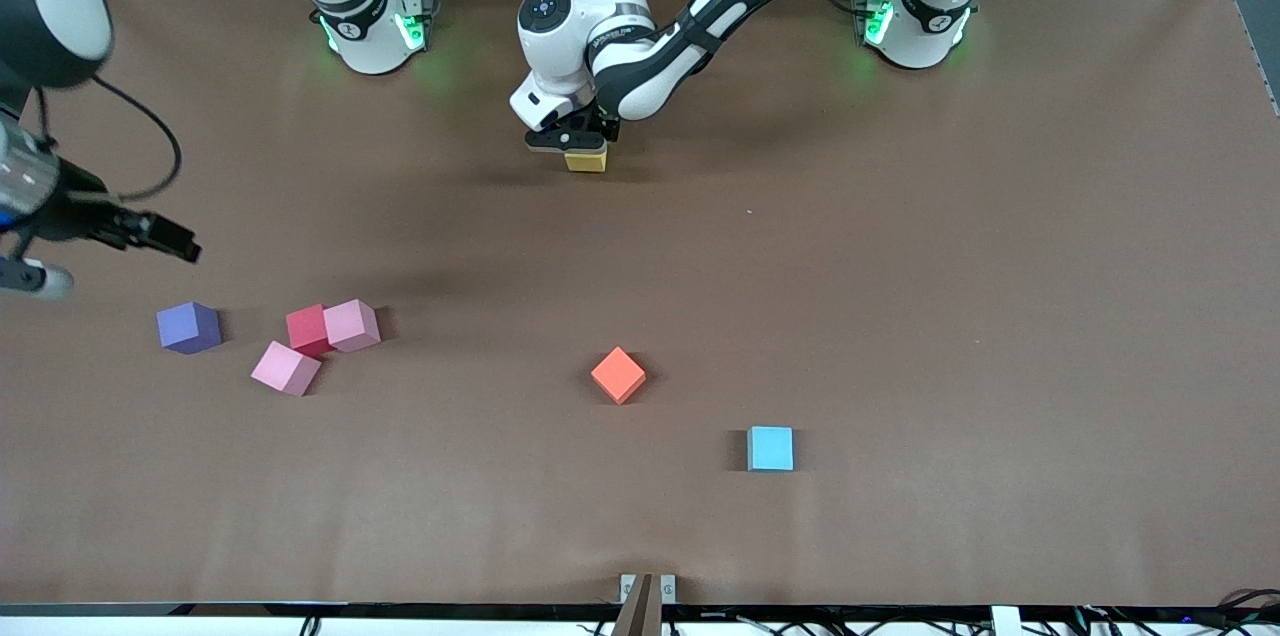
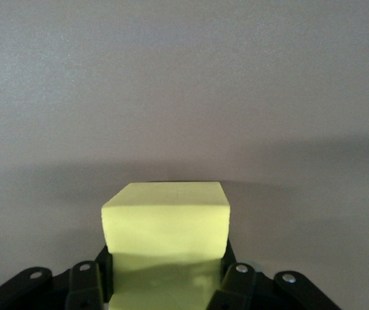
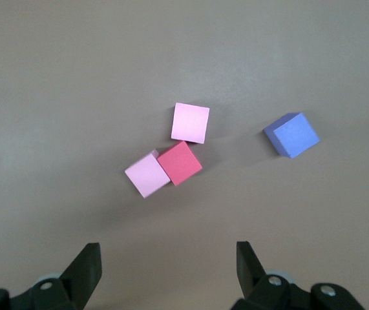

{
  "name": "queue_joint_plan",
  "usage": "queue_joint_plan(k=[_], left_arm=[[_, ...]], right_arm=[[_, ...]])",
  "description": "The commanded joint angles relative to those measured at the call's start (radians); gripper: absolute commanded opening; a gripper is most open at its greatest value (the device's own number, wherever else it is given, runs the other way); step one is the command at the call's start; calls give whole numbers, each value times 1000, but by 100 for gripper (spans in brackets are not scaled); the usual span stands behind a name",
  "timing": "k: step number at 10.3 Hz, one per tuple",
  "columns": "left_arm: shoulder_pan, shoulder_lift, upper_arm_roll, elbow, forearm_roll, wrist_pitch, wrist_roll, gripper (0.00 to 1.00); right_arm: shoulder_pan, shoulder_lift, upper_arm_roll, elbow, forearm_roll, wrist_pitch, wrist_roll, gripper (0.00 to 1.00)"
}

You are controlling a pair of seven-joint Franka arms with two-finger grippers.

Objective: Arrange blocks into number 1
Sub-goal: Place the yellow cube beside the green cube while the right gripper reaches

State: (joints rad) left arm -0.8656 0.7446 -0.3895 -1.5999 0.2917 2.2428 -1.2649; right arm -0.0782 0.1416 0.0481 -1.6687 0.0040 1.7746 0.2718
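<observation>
Seven blocks in all: two pink, one each of red, purple, orange, light blue, yellow.

Left gripper (image 1: 584, 144), upper middle of the front view, down at the table (image 1: 900, 316) and pinching the yellow block (image 1: 586, 161) between its fingers (image 2: 236, 281); block sitting on or just above the surface, pale yellow-green and square-edged in the left wrist view (image 2: 166, 223).

Right gripper (image 1: 165, 238), at the frame's edge toward the right arm's end, up in the air over bare table above the cluster; fingers (image 3: 84, 271) spread wide, nothing between them.

Cluster lower in the frame: red block (image 1: 307, 330) touching one pink block (image 1: 352, 324) and just beside the other pink block (image 1: 286, 368), which lies nearer the camera. Purple block (image 1: 189, 327) apart, toward the right arm's end. Orange block (image 1: 618, 375) alone mid-table, turned corner-on. Light blue block (image 1: 771, 448) nearer the camera, square to the frame. All plain matte cubes, equal in size.
</observation>
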Motion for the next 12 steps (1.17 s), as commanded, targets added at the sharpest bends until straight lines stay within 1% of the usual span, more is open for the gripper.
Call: queue_joint_plan(k=[1,2,3,4,5,7,9,11,12], left_arm=[[-12,-2,9,-20,24,18,-28,0],[-12,-2,9,-22,24,18,-25,0],[-13,1,9,-22,24,18,-27,86],[-15,2,9,-22,24,17,-25,100],[-12,-2,9,-20,21,14,-28,100],[10,-31,12,-12,20,6,-50,100],[63,-65,56,7,18,-15,-74,100],[138,-64,112,40,9,-15,-83,100],[178,-56,145,56,6,-15,-127,100]], right_arm=[[23,70,6,-47,13,98,166,99],[29,91,6,-87,14,159,237,99],[40,111,6,-110,14,202,297,100],[46,134,6,-114,16,216,379,100],[48,154,6,-123,14,224,455,100],[54,188,6,-126,16,300,492,100],[67,202,6,-126,16,397,491,100],[72,211,4,-124,11,419,488,100],[74,213,4,-124,11,419,489,100]])
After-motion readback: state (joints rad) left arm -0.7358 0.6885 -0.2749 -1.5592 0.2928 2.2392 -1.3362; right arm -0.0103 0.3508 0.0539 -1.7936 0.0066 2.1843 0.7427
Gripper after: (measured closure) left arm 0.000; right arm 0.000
